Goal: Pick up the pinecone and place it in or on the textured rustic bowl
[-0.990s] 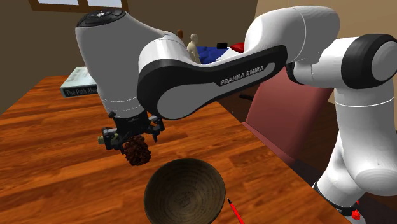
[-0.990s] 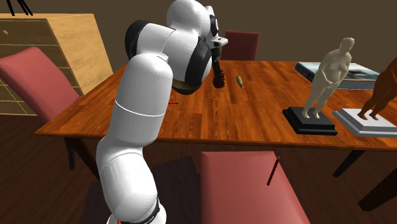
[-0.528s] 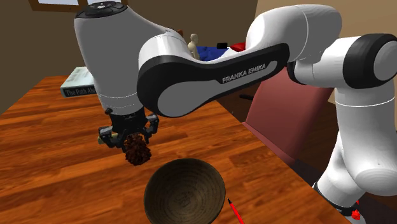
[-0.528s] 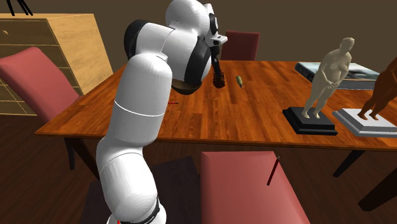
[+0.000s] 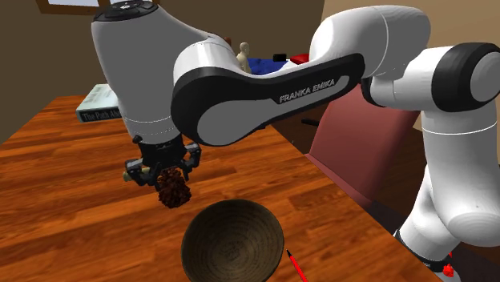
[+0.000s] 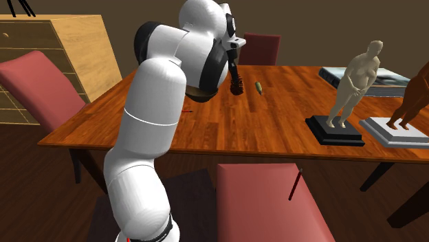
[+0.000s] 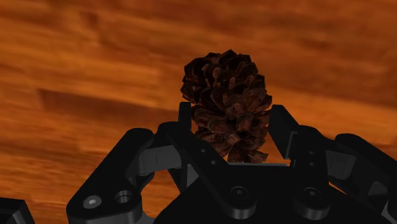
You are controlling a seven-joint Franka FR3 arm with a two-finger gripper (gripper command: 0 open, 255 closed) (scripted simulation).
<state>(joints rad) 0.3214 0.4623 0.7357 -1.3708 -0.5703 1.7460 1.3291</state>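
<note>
The brown pinecone (image 5: 173, 191) hangs from my black gripper (image 5: 164, 174), which is shut on its upper part, just to the shoulder view's left of the bowl. In the wrist view the two fingers (image 7: 186, 122) clasp the pinecone (image 7: 226, 95) from both sides over the wooden table. The dark ridged bowl (image 5: 232, 240) stands on the table near its front edge, with nothing in it. In the second exterior view the pinecone (image 6: 237, 86) shows beside the arm, and the bowl's rim (image 6: 200, 95) peeks out behind the forearm. Whether the pinecone still touches the table I cannot tell.
A book (image 5: 98, 105) lies at the table's far corner and a red pen (image 5: 296, 266) by the bowl. A small olive object (image 6: 259, 87) lies beyond the pinecone. Two statues (image 6: 353, 84) stand at the second exterior view's right. Red chairs (image 6: 268, 199) ring the table (image 6: 261, 130).
The fingers have closed onto the pinecone from open. The hand has shifted very slightly toward the shoulder view's left; the pinecone has barely moved.
</note>
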